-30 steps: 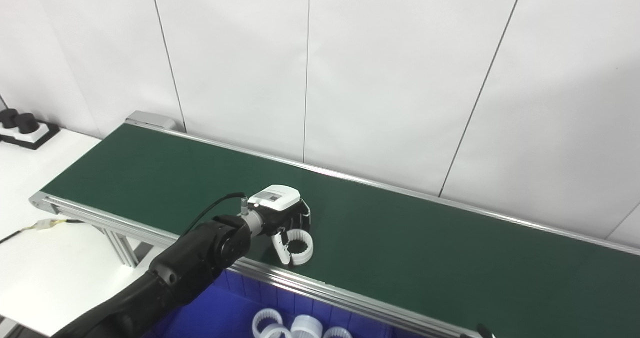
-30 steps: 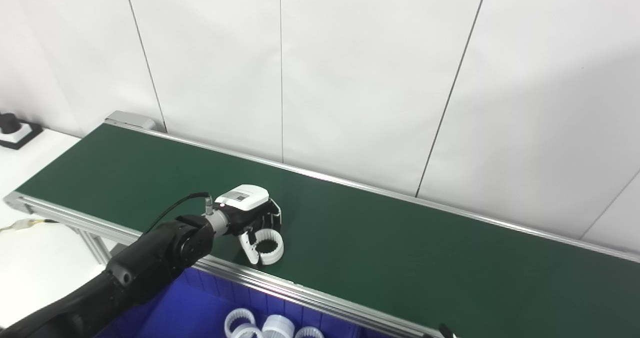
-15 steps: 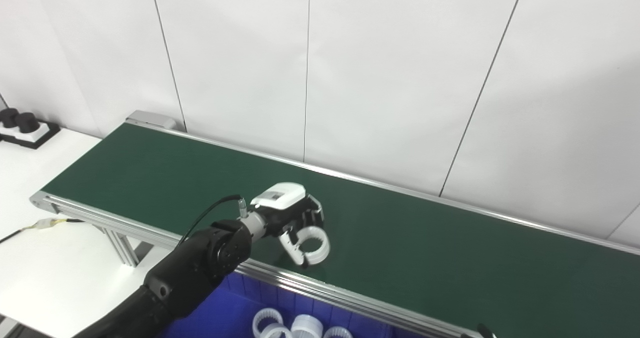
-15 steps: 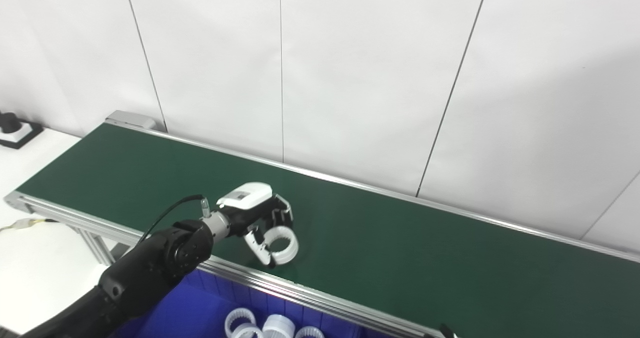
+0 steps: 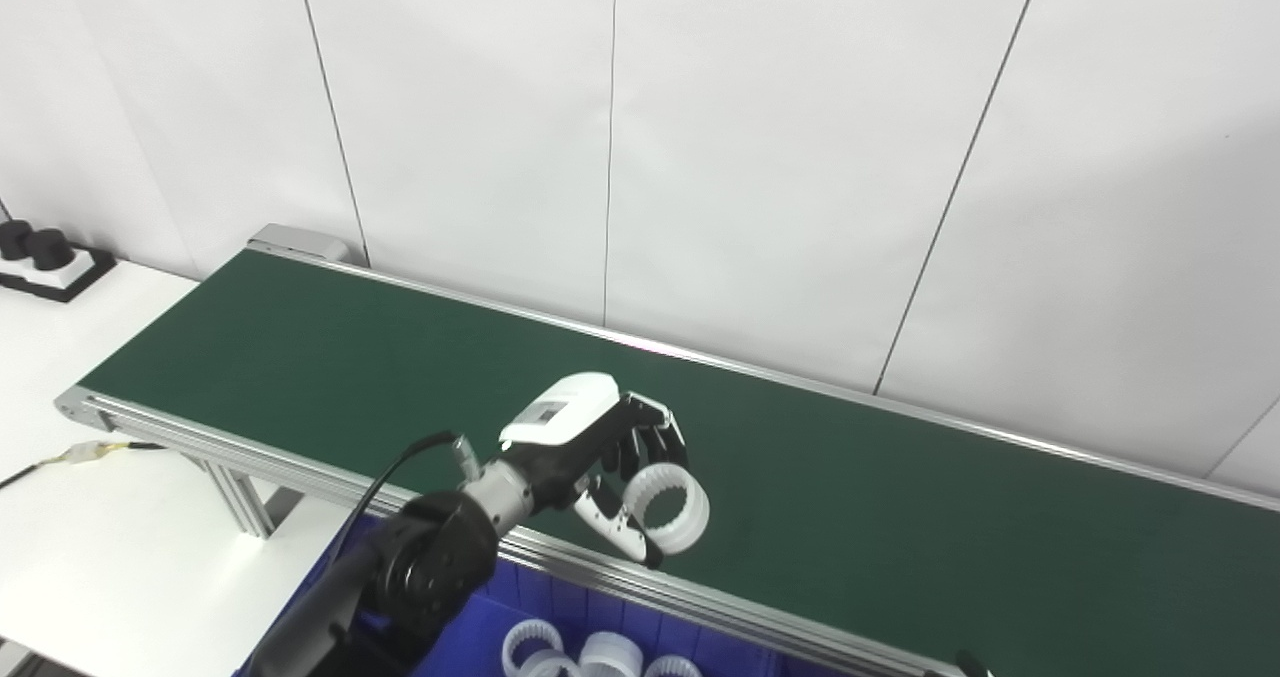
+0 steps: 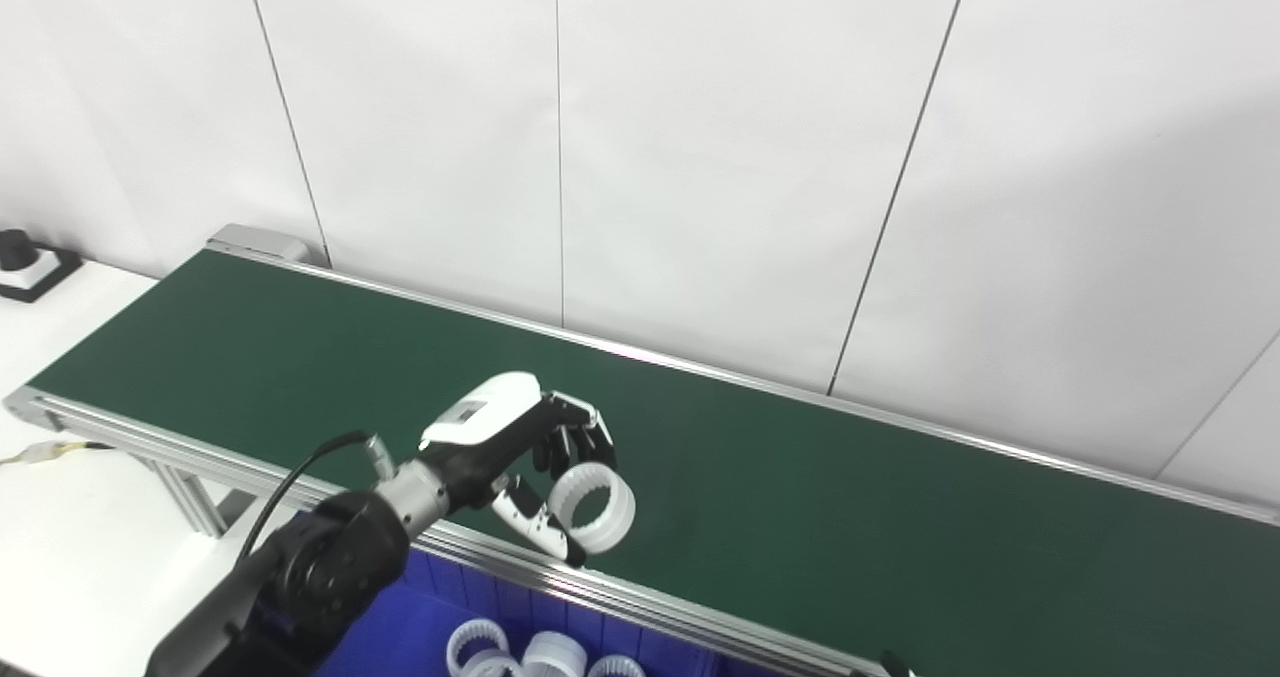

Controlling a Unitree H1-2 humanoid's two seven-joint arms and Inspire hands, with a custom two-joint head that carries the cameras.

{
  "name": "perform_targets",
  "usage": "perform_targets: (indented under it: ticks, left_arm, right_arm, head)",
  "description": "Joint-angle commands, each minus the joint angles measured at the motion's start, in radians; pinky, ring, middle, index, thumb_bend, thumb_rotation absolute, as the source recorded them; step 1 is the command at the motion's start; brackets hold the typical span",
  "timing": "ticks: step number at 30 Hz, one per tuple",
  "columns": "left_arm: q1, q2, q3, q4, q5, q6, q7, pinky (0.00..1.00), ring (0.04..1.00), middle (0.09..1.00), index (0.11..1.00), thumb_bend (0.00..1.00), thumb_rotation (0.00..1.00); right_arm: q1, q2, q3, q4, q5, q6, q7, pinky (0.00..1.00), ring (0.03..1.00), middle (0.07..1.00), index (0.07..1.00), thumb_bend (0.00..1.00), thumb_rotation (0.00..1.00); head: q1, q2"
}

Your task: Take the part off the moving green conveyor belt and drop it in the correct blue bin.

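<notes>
One white toothed ring (image 5: 666, 505) sits in my left robot hand (image 5: 600, 452), pinched between the thumb below and the dark fingers (image 5: 652, 435) curled over its far side. The ring is clear of the green conveyor belt (image 5: 900, 517), tilted so its open centre faces the camera, and it hangs above the belt's near part, just inside the silver front rail (image 5: 700, 607). My black forearm (image 5: 420, 567) comes up from the lower left, with a cable (image 5: 395, 462) looping off the wrist.

Below the rail, at the bottom edge, lies the blue bin (image 5: 480, 637), and several white rings (image 5: 590, 652) of the same kind rest in it, only partly in view. The held ring is up and to the right of those, not over the bin.

The belt itself carries nothing else that I can see. To the far left, on the white worktop (image 5: 90, 517), a small white connector with wires (image 5: 85, 449) lies near the belt's end, and 2 black round knobs on a tray (image 5: 40, 257) stand by the wall. Only the tip of my right robot hand shows in either view, at the bottom edge.
</notes>
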Motion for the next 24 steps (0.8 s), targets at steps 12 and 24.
perform_targets:
  ticks: [12,24]
  left_arm:
    - [0.168,-0.097,0.021,-0.213,0.064,0.098,-0.005,0.33,0.395,0.487,0.515,0.5,0.0]
    - [0.238,-0.127,0.053,-0.241,0.023,0.118,-0.023,0.41,0.45,0.497,0.487,0.5,0.0]
  right_arm:
    - [0.024,-0.025,-0.014,-0.115,0.032,0.035,0.018,0.66,0.746,0.805,0.911,0.44,0.75]
    - [0.037,-0.061,-0.049,-0.27,0.108,0.185,0.039,0.7,0.776,0.823,0.905,0.51,0.69]
  head:
    - [-0.023,0.123]
    - [0.029,0.367]
